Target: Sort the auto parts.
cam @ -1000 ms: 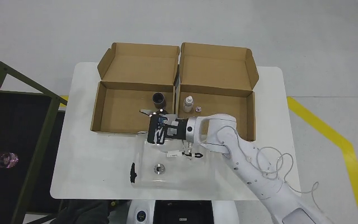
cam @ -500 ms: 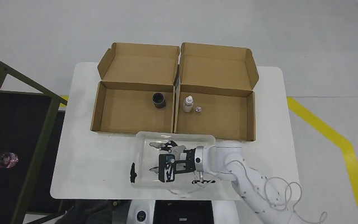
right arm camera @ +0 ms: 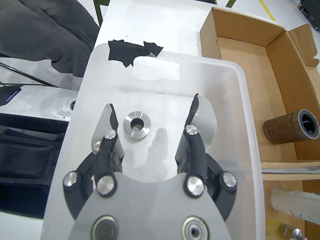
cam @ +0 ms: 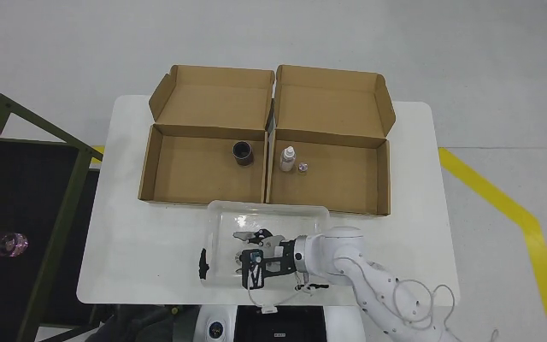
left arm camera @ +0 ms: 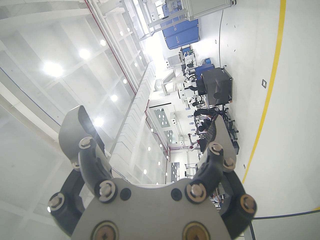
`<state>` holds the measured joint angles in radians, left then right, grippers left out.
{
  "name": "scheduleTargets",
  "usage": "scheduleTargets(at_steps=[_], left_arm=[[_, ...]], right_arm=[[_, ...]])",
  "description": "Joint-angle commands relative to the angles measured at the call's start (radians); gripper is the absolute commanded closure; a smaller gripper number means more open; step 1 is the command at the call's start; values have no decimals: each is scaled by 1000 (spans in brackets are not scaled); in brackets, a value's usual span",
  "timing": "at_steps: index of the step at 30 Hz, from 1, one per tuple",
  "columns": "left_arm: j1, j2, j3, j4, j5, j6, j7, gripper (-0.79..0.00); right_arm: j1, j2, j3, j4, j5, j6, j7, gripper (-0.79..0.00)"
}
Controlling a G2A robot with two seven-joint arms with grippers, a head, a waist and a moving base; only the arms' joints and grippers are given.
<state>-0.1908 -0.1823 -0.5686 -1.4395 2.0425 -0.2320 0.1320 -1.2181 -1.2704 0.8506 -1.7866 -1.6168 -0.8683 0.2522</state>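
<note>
A silver metal ring (right arm camera: 137,125) lies on the floor of the clear plastic bin (right arm camera: 225,83) at the table's front. My right gripper (right arm camera: 152,112) hangs open just above it, the ring close to one fingertip (right arm camera: 113,117). From above, that gripper (cam: 249,255) sits inside the bin (cam: 269,205). A dark cylindrical bearing (cam: 244,153) lies in the left cardboard box (cam: 188,167). The right cardboard box (cam: 342,171) holds a small bottle (cam: 289,158) and a small metal piece (cam: 303,168). My left gripper (left arm camera: 147,116) is open, empty, and points across the room, tipped slightly up.
The two open boxes stand side by side behind the bin, lids folded back. Black tape (cam: 202,263) sticks to the bin's left end. A dark cart (cam: 43,222) stands left of the table.
My right gripper has pulled back from the left box's front edge into the bin and come down beside the silver ring. Its fingers stay open.
</note>
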Motion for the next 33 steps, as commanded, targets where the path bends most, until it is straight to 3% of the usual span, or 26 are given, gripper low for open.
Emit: scheduleTargets(at_steps=[1,16,20,25,29,31,33], left_arm=[[0,0,0,0,0,0,0,-785],[0,0,0,0,0,0,0,-785],[0,0,0,0,0,0,0,-785],[0,0,0,0,0,0,0,-785],[0,0,0,0,0,0,0,-785],[0,0,0,0,0,0,0,-785],[0,0,0,0,0,0,0,-785]], right_arm=[[8,-1,-14,13,-8,1,3,-517],[64,-16,-80,116,6,26,53,-496],[82,-21,-99,141,9,29,60,-388],[96,-27,-125,171,14,33,59,-354],[103,-30,-135,182,18,41,59,-283],[106,-31,-137,185,22,42,61,-231],[110,-31,-136,185,26,41,58,-123]])
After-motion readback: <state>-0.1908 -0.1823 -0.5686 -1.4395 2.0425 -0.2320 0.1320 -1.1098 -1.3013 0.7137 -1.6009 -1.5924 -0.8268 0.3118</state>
